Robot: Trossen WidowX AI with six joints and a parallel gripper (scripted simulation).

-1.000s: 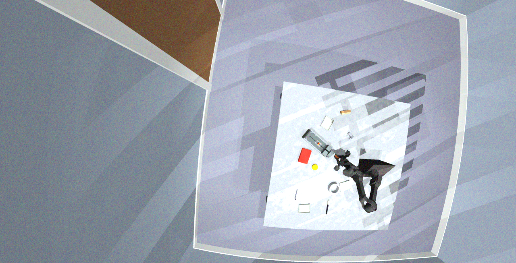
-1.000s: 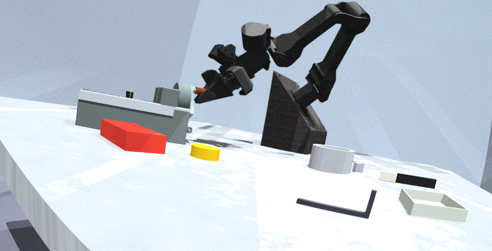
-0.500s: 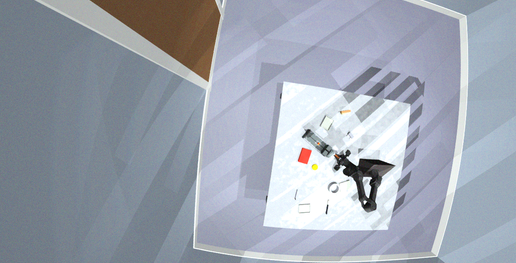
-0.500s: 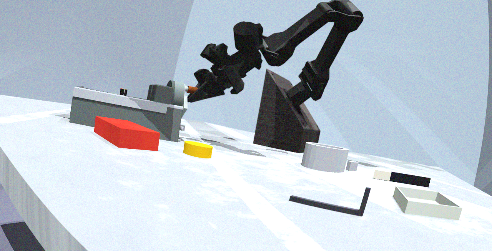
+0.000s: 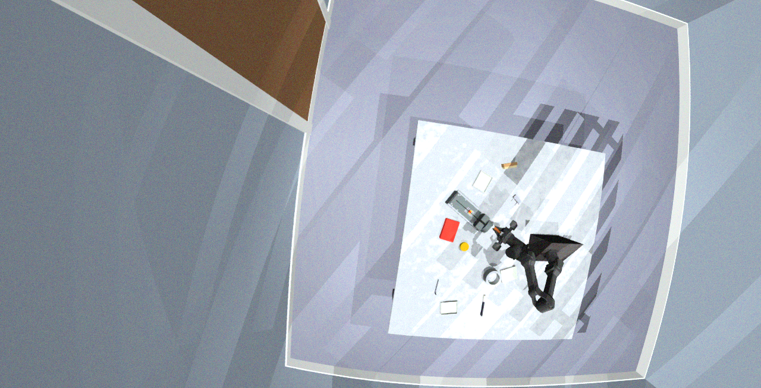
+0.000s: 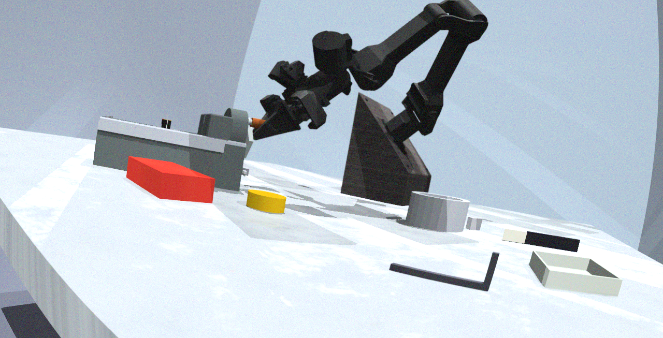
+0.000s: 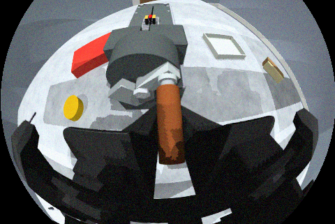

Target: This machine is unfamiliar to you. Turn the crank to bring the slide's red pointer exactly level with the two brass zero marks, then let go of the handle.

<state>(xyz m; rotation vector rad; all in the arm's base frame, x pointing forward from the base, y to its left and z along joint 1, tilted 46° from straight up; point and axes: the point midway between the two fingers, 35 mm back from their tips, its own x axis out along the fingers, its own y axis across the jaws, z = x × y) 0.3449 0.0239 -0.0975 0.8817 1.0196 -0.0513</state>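
The grey slide machine (image 5: 468, 210) (image 6: 157, 143) (image 7: 151, 31) lies on the white table. Its round crank disc (image 6: 237, 120) (image 7: 139, 63) sits at the end toward the arm, with an orange-brown handle (image 6: 256, 122) (image 7: 169, 122) (image 5: 496, 230) sticking out of it. My gripper (image 6: 266, 127) (image 7: 166, 109) (image 5: 497, 233) is shut on this handle. The slide block (image 6: 162, 122) (image 7: 150, 20) with its red pointer stands on the rail top. In the wrist view red and yellow marks show on it close together; I cannot tell if they are level.
A red block (image 6: 169, 179) (image 5: 449, 229) (image 7: 91, 54) and a yellow disc (image 6: 265, 200) (image 5: 464, 246) (image 7: 72, 108) lie beside the machine. A grey ring (image 6: 436, 210), a black L-bar (image 6: 445, 276), a black-and-white bar (image 6: 542, 240) and a shallow tray (image 6: 574, 273) lie nearer. The arm's dark wedge base (image 6: 375, 164) stands behind.
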